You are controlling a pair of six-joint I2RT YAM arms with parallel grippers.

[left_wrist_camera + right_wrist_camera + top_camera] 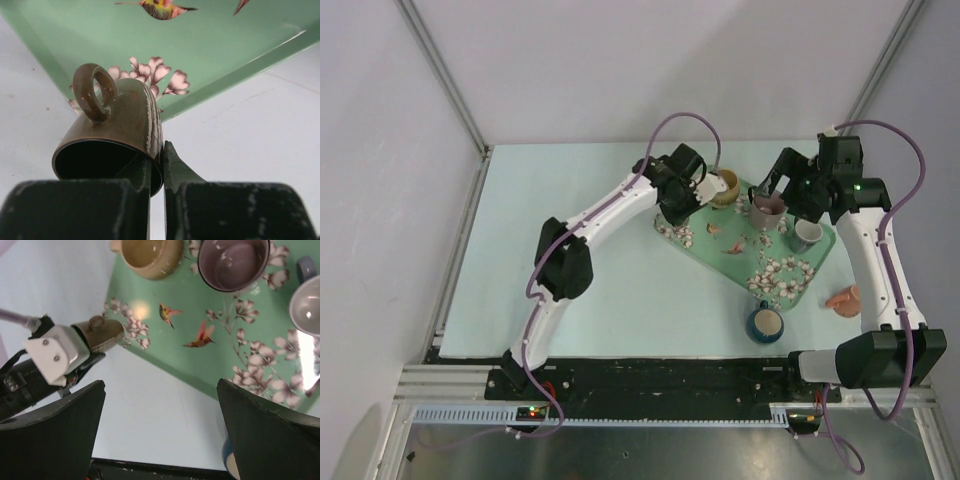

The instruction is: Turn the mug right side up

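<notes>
The tan mug (723, 187) stands mouth up at the far left corner of the green flowered tray (738, 268). It also shows in the right wrist view (145, 257). My left gripper (157, 155) is shut on the rim of a smaller brown mug (117, 122) with a ring handle, one finger inside and one outside. That mug lies on its side with the handle up, over the tray's left corner (225, 45). It also shows in the right wrist view (102, 332). My right gripper (160, 405) is open and empty, high above the tray beside the mauve mug (767, 208).
On the tray stand the mauve mug (232, 260) and a grey-white mug (807, 236). A dark blue mug (766, 322) stands on the table by the tray's near edge. A pink object (845, 297) lies right of the tray.
</notes>
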